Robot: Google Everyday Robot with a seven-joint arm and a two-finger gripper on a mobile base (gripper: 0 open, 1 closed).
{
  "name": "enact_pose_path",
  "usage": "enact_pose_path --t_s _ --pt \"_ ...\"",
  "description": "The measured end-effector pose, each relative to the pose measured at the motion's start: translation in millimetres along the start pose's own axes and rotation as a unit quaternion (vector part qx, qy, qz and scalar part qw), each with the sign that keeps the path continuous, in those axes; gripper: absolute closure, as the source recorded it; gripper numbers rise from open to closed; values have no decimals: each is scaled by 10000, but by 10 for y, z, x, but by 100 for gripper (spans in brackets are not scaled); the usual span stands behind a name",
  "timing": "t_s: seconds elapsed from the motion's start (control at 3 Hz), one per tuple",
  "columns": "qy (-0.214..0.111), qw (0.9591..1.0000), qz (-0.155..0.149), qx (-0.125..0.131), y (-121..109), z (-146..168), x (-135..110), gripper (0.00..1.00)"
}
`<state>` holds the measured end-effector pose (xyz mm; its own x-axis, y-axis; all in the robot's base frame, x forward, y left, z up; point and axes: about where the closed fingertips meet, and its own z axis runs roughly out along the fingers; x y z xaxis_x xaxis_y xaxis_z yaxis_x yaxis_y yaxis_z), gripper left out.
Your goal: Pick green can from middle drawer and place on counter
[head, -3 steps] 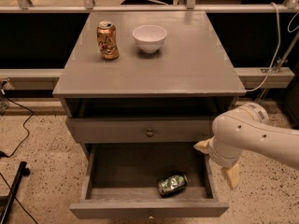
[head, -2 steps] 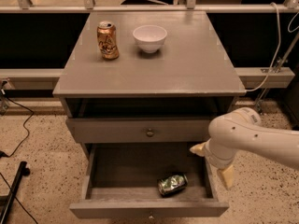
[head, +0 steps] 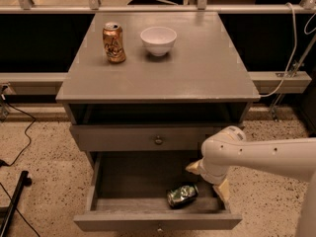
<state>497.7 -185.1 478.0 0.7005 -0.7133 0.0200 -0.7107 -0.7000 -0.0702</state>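
Observation:
The green can (head: 181,195) lies on its side on the floor of the open middle drawer (head: 129,177), near the front right. My gripper (head: 208,180) hangs over the drawer's right part, just right of and slightly above the can, without touching it. Its two cream fingertips (head: 193,167) are spread apart and hold nothing. The white arm reaches in from the right edge. The grey counter (head: 197,70) tops the cabinet above.
An orange-gold can (head: 114,42) and a white bowl (head: 158,40) stand at the back of the counter. The upper drawer with its knob (head: 158,140) is partly open just above the gripper. Cables lie on the speckled floor at left.
The arm and gripper have moved left and a little down, from beside the drawer's right wall to over the drawer close to the green can. The can has not moved.

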Motion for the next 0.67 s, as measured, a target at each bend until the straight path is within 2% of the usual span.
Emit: enact_pose_path --t_s 0.33,0.67 --pt "-110 9993 -344 11 -93 266 -102 0" --pt "-366 9974 -601 186 -177 469 -178 0"
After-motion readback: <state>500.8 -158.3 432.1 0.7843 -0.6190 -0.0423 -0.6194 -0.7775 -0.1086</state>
